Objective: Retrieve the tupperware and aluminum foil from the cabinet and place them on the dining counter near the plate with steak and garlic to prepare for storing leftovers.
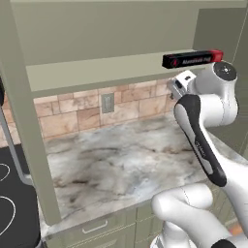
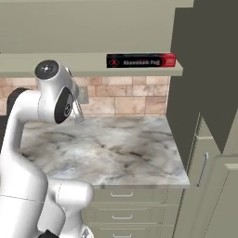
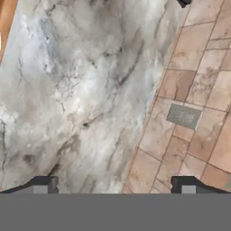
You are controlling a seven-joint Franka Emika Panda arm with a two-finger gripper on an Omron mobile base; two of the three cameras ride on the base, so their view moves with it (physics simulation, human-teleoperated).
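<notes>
**Foil box on the open shelf, jaws spread over marbled stone**

The aluminum foil point(image 1: 193, 58) — a long, narrow black carton with a red end and small white lettering — lies flat on the shelf of the pale olive cabinet point(image 1: 97, 72), in the upper right of the left base view and upper centre of the right base view. The cabinet's panels are flat and matte.

Below the shelf runs a backsplash point(image 2: 130, 100) of rough tan and rust stone tiles, with a small grey rectangular outlet plate point(image 3: 183, 116) set into it. Under that spreads a glossy grey-white marbled countertop point(image 1: 121, 155) veined in brown and dark grey.

The gripper point(image 3: 116, 185) sits at the bottom of the hand view, its two dark square tips spread wide apart, pinching nothing — one over marble, one over tile.
</notes>
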